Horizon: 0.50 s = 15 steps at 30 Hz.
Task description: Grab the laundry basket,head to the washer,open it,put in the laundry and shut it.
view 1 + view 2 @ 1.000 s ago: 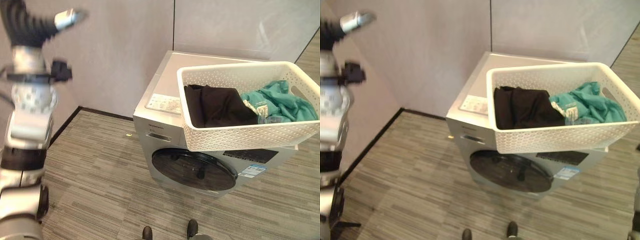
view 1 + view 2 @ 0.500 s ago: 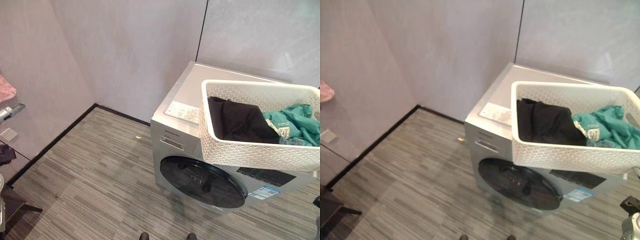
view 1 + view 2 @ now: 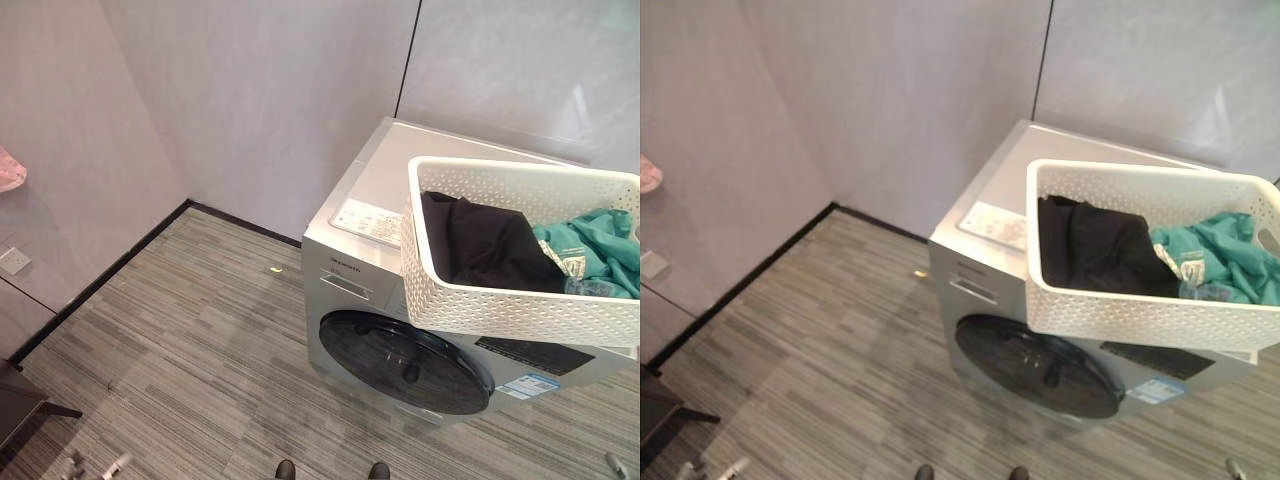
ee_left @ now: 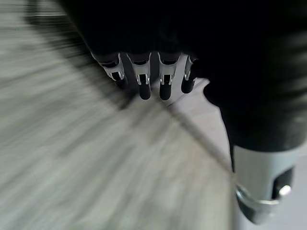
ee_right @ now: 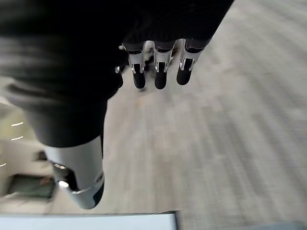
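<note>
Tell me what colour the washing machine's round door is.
The front-loading washing machine's round door is dark, nearly black, tinted glass, set in a silver-grey body; the left eye view shows it best.

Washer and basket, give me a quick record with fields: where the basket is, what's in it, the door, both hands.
basket: white basket sits on top of the washer, overhanging its front
contents: black garment, teal garment
washer door: round door closed
left hand: holds nothing, over the floor
right hand: holds nothing, over the floor
</note>
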{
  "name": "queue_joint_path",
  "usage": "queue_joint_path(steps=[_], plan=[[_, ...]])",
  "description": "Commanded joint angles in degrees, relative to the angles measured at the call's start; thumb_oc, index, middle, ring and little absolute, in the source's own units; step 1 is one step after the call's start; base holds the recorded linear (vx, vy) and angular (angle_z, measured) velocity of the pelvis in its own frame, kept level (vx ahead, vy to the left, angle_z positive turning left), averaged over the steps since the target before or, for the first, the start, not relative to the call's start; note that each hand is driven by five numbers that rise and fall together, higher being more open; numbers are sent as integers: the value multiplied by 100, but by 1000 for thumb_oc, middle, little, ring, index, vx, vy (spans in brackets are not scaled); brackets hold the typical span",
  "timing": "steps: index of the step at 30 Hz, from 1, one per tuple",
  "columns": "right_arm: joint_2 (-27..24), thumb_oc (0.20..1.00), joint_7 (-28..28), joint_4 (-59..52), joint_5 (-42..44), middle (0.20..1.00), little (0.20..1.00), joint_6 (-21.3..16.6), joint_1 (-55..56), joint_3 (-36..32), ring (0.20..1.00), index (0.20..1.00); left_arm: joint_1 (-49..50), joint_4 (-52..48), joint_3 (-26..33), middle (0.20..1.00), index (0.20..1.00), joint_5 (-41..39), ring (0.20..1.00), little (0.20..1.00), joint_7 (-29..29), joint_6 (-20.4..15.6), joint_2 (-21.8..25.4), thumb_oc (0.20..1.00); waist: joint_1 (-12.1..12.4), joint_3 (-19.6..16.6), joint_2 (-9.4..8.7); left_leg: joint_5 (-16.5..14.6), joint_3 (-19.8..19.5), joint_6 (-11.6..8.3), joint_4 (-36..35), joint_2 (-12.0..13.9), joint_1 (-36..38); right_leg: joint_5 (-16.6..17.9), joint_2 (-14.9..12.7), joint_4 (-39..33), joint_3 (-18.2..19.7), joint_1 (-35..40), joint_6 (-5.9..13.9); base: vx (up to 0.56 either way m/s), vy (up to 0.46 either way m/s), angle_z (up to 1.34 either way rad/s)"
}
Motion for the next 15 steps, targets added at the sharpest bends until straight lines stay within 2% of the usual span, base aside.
queue_joint_path(steps=[1,3,6,8,11,14,15], plan=[[-347,1000,51,-352,107,1000,1000,-330,-186,52,1000,1000,-259,179,15,1000,1000,321,1000,1000,64,-17,124,1000,54,78,-33,66,170,70,30,14,-229,-376,-11,3,86,325,95,0,0,0],[-182,1000,-49,-162,-75,1000,1000,-288,-237,464,1000,1000,-537,1147,-289,1000,1000,560,1000,1000,137,78,-138,1000,-7,63,-45,115,213,62,30,21,-266,-358,-16,3,81,287,100,0,0,0],[-208,1000,-58,-13,-84,1000,1000,-248,-264,546,1000,1000,-582,1272,-333,1000,1000,565,1000,1000,151,83,-184,1000,-9,63,-46,115,217,57,30,28,-264,-359,-12,3,87,282,97,0,0,0],[-283,1000,-38,545,-148,1000,1000,-136,-400,948,1000,1000,-783,1545,-458,1000,1000,634,1000,1000,276,72,-263,1000,20,63,-82,113,230,32,30,49,-252,-367,2,3,102,282,84,-11,-12,5],[-208,1000,394,1514,-192,1000,1000,96,-618,1828,1000,1000,-957,1366,-711,1000,1000,659,1000,1000,335,8,-273,1000,77,104,-106,150,225,23,30,46,-274,-352,-10,3,75,281,82,-17,-10,2],[-144,1000,498,1769,-212,1000,1000,161,-680,2067,1000,1000,-1010,1376,-779,1000,1000,684,1000,1000,369,3,-301,1000,67,102,-109,173,205,25,30,35,-310,-342,-22,3,52,261,88,-10,0,0],[475,1000,380,2471,-1723,1000,1000,414,-1889,4509,1000,1000,-2404,1887,-2070,1000,1000,-330,1000,1000,197,-124,-1115,1000,-182,222,-121,-305,213,-210,30,318,277,-349,-549,3,350,534,289,0,0,0]])
